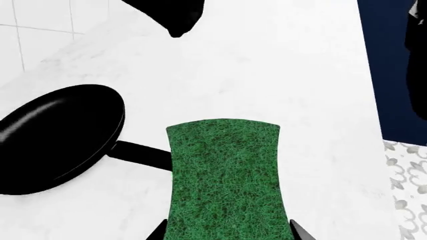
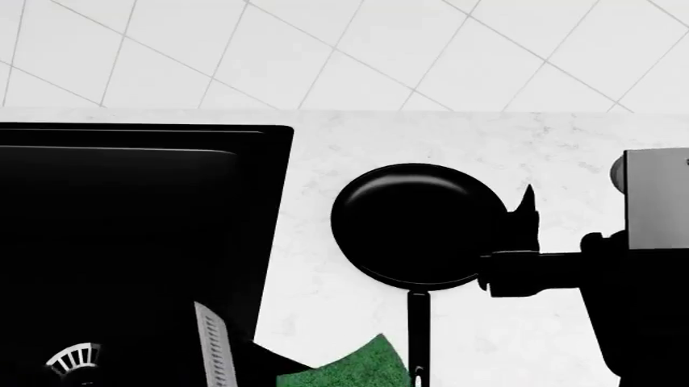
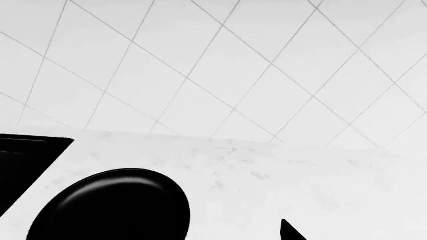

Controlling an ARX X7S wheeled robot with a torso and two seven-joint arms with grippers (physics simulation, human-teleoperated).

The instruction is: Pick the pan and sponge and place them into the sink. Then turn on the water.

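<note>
Already our left gripper (image 1: 227,235) held the sponge (image 1: 225,182); sink (image 2: 140,242) lay left of the pan (image 2: 418,224). Right gripper's (image 2: 524,211) opening: couldn't tell.

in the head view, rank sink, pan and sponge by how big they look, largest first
1. sink, cut off by the frame
2. pan
3. sponge, only a corner showing at the bottom edge, so its real size is unsure

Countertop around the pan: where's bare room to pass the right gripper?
Bare marble lies between the pan and the tiled wall, and between pan and sink. It is crowded by the pan handle, where the sponge sits, and at the right gripper.
</note>
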